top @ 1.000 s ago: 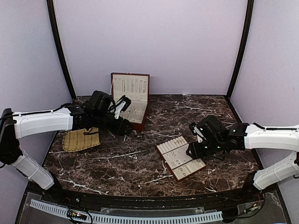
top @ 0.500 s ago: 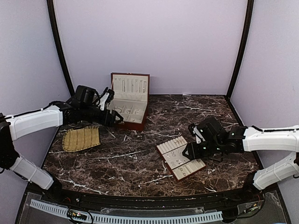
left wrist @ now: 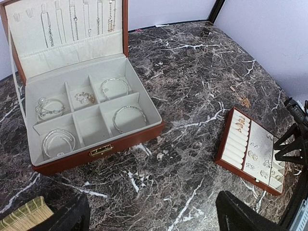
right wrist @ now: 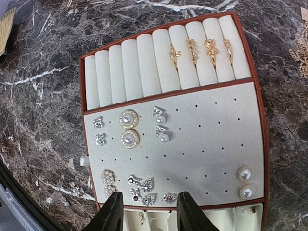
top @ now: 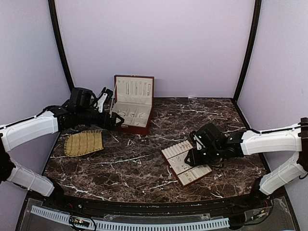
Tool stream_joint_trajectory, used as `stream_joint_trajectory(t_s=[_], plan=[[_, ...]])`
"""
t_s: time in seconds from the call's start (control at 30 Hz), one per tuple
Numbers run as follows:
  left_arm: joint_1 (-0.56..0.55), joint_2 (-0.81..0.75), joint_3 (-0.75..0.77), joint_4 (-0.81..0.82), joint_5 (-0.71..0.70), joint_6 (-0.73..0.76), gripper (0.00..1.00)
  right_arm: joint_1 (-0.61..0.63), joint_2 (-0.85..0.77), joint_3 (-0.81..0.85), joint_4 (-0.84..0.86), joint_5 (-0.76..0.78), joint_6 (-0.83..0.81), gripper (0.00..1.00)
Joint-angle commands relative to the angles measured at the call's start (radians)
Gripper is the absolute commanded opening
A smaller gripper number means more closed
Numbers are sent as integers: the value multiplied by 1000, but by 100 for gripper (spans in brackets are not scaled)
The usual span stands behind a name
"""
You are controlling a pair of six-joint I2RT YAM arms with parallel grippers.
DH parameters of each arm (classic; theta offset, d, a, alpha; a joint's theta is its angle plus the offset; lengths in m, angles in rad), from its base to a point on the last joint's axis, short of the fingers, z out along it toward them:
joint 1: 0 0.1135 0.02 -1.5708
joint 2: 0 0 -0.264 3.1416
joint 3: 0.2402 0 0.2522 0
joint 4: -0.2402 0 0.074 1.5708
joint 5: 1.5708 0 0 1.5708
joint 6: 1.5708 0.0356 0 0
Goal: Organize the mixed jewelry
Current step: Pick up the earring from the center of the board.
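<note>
The open red-brown box (left wrist: 98,150) holds silvery bangles (left wrist: 126,115) in its cream compartments and chains in its lid; it also shows in the top view (top: 139,129). My left gripper (top: 115,121) is open and empty just left of the box's front, with its fingertips (left wrist: 245,214) wide apart over bare marble. The cream slotted tray (right wrist: 255,72) holds gold rings (right wrist: 199,50), pearl studs (right wrist: 129,118) and small silvery studs (right wrist: 144,185). My right gripper (right wrist: 150,216) is open and empty, hovering over the tray's middle above the silvery studs.
A woven straw mat (top: 84,143) lies left of the box. A small gold piece (left wrist: 244,101) lies on the marble beyond the tray. Tiny sparkling bits (right wrist: 48,199) lie on the table beside the tray's corner. The tray (top: 171,150) sits centre-right.
My left gripper has pulled back to the left, off the box's front edge. My right gripper has edged left over the tray.
</note>
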Motion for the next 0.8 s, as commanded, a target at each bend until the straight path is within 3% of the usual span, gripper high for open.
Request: stream_joint_trajectory(t_s=[0.0,0.2,0.5,0.77], plan=[[2,-37,-13,6,-9,20,94,20,44,54,-3,44,10,37],[2,-41,-13,6,-2,19,94,25,75,81,-56,106,29,28],[-5,-32,-28,18,54,-3,94,54,54,58,-43,70,-8,25],[-296,56,-54,-31,-76,17,84,51,-23,31,-1,115,-47,26]])
